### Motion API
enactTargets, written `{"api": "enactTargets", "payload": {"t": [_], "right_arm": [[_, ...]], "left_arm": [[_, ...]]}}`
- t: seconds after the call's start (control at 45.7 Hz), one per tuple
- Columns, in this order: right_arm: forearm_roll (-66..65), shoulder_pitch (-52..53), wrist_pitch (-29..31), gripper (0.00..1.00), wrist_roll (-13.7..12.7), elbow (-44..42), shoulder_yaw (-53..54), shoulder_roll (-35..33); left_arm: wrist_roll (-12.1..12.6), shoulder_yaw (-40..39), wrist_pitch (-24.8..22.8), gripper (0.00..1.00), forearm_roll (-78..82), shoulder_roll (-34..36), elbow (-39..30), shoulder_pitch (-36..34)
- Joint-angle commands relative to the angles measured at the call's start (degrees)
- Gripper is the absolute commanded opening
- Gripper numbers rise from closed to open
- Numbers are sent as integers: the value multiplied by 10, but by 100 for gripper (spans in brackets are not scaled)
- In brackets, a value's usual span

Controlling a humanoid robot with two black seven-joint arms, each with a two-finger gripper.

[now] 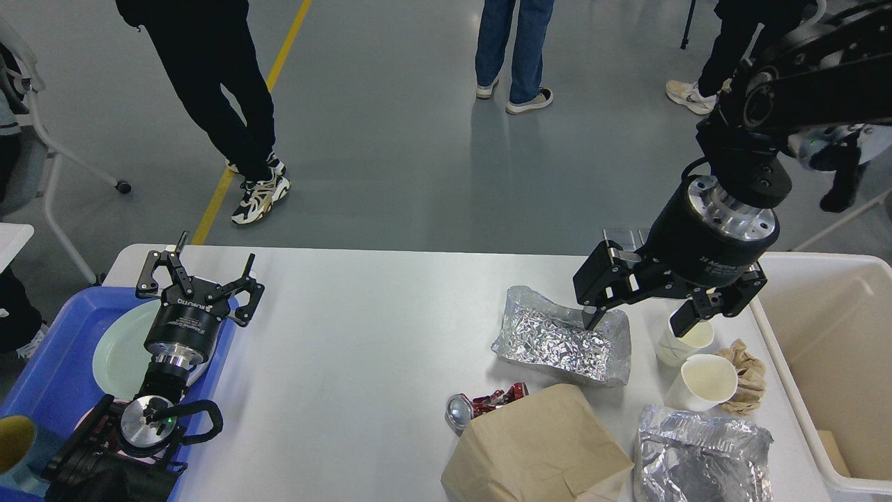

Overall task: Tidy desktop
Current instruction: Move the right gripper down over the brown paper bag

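Over the table's (pixel 348 348) right end, the right claw (pixel 637 317) hangs spread, one finger above the foil tray (pixel 557 341), the other by a cup (pixel 679 341); the left claw (pixel 198 275), also spread, sits well apart.

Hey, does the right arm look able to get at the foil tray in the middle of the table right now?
Probably yes. The right pincer hangs open right at the foil tray's far right edge, and nothing sits on the tray. The paper cups stand just to its right, so a little care is needed.
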Motion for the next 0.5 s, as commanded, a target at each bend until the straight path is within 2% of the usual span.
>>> {"api": "enactTargets", "payload": {"t": [0.0,0.044,0.219,0.372,0.482], "right_arm": [[53,-69,-58,92,-1,5,6,-1],[67,-94,-84,86,-1,6,6,-1],[116,-199,-211,86,0,18,4,-13],[128,-297,-260,86,5,23,16,-19],[128,-371,-326,87,5,21,27,-19]], "left_arm": [[1,0,0,96,0,0,0,0],[1,0,0,96,0,0,0,0],[1,0,-1,96,0,0,0,0],[1,0,-2,96,0,0,0,0],[0,0,-2,96,0,0,0,0]]}}
